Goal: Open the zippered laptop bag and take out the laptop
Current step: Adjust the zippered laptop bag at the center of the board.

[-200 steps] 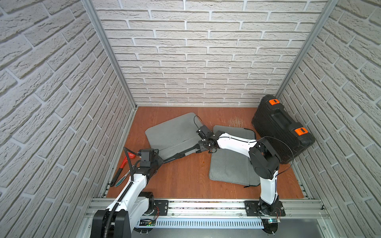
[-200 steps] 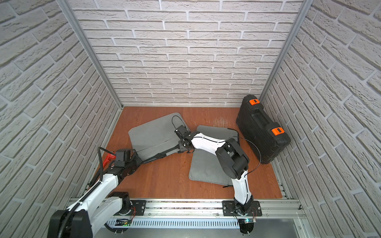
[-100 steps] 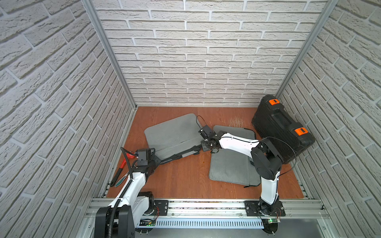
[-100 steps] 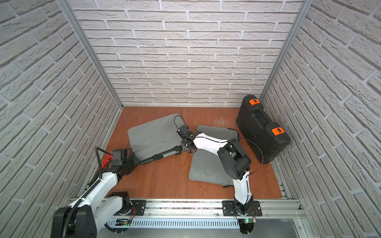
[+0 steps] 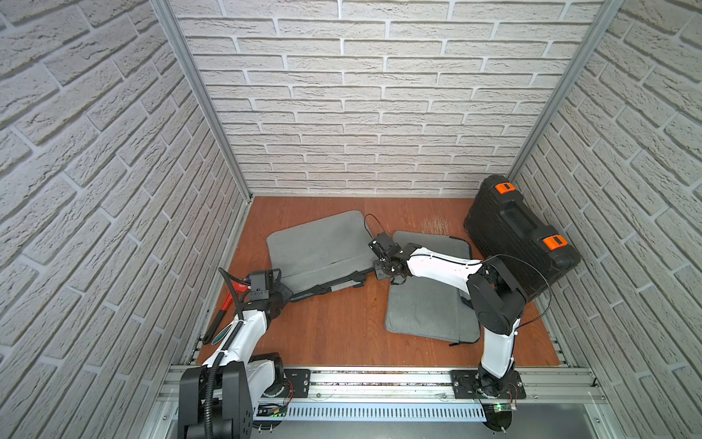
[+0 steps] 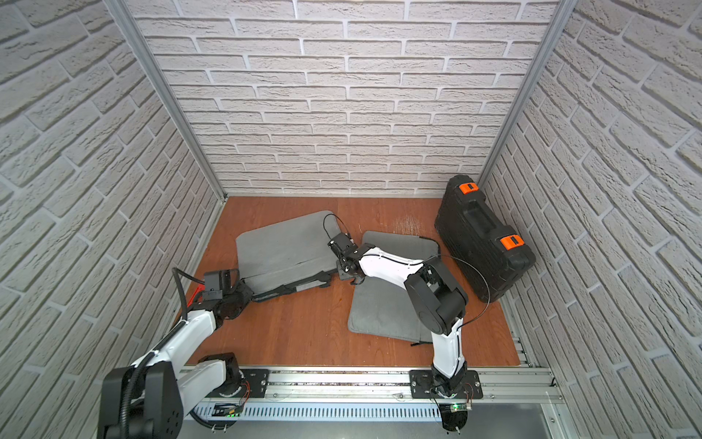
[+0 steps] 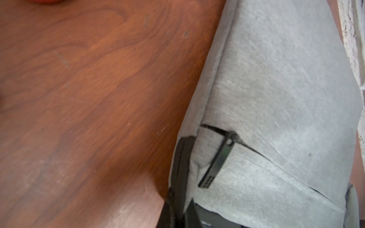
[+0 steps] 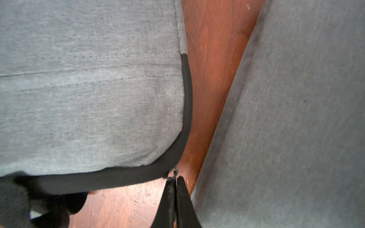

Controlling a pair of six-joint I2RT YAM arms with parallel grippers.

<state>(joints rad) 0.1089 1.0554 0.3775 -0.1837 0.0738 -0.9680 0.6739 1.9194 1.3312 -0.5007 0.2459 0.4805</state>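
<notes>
Nearest, the left gripper (image 5: 294, 295) is clamped, seemingly on the black-trimmed edge at the bag's left corner, and has drawn back toward its own side over the last second, pulling at that edge. Beyond it the bag (image 5: 319, 247) lies flat on the table (image 5: 334, 334), laptop unseen (presumably still inside). At the bag's right corner the right gripper (image 8: 174, 184) pinches the pull (image 8: 171, 176), having edged it slightly rightward. With the bag braced the zip is creeping open, I judge, and extraction is some way off. Farther right lie a sleeve (image 5: 429, 304) and a case (image 5: 520, 235).
</notes>
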